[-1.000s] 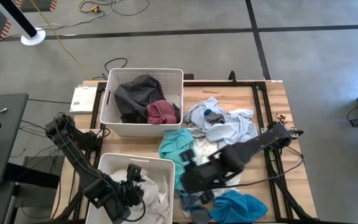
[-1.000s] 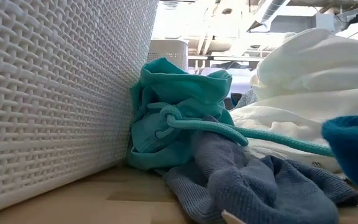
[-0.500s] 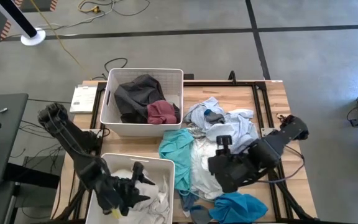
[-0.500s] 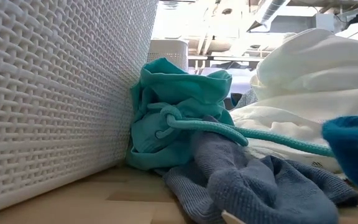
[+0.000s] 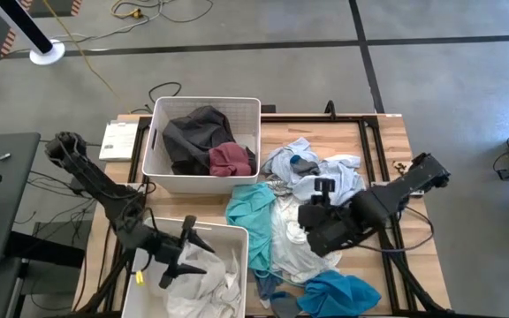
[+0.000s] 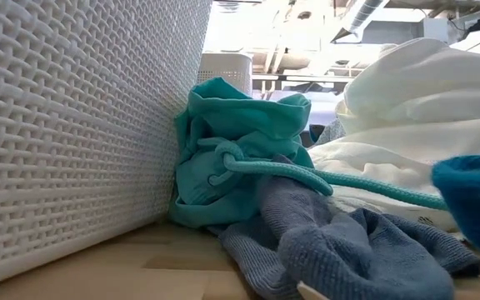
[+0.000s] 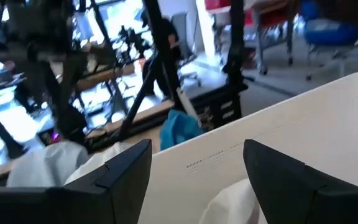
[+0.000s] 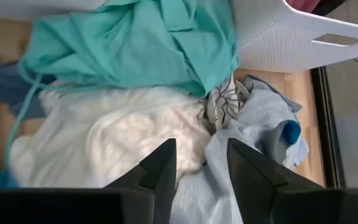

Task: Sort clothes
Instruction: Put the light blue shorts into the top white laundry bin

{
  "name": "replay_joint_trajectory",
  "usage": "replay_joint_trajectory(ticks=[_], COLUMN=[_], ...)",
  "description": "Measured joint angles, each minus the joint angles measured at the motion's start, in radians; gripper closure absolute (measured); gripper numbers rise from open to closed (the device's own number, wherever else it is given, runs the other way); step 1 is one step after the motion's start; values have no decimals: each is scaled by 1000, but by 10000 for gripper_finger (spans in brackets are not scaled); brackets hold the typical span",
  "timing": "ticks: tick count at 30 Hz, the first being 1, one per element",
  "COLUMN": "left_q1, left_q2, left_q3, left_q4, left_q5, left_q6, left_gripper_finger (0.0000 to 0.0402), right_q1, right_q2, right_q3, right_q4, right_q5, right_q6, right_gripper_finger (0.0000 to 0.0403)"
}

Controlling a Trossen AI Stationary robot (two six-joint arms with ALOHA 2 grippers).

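Note:
The clothes lie heaped on the wooden table: a teal garment (image 5: 253,208), a white one (image 5: 283,240), pale blue ones (image 5: 330,177) and a bright blue one (image 5: 338,291). Dark grey (image 5: 193,137) and maroon (image 5: 231,159) pieces lie in the far bin (image 5: 159,163); white pieces (image 5: 215,274) lie in the near bin (image 5: 237,231). My left gripper (image 5: 184,254) (image 7: 197,149) stands open and level over the near bin, empty. My right gripper (image 5: 315,205) (image 8: 201,165) hangs open above the white garment (image 8: 123,137), pointing down at a slant and holding nothing.
The near bin's wall (image 6: 73,125) stands against the teal garment (image 6: 240,142), with a grey-blue cloth (image 6: 332,242) in front of it. A black frame (image 5: 374,150) runs along the table's right part. Bare wood shows at the far right corner (image 5: 387,132).
My left gripper has tipped up from pointing down into the near bin to level, while its arm has risen. My right gripper has drawn back from the near part of the pile toward the table's right and far side.

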Motion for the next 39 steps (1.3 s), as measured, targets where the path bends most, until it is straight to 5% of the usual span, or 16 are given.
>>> replay_joint_trajectory(ticks=[7,16,34,39], left_q1=[21,22,22,22], left_q2=[-3,-3,-2,-2], left_q3=[-49,-50,-50,-50], left_q4=[128,131,85,85], left_q5=[144,168,160,158], left_q6=[50,106,86,53], left_gripper_finger=[152,152,152,152], right_q1=[-106,-180,-211,-252], right_q2=[-37,47,250,296], right_q3=[-219,-441,-472,-471], right_q4=[328,688,1025,1024], right_q5=[-65,-84,-119,-167], right_q6=[-173,-505,-1031,-986], right_gripper_finger=[186,160,160,160])
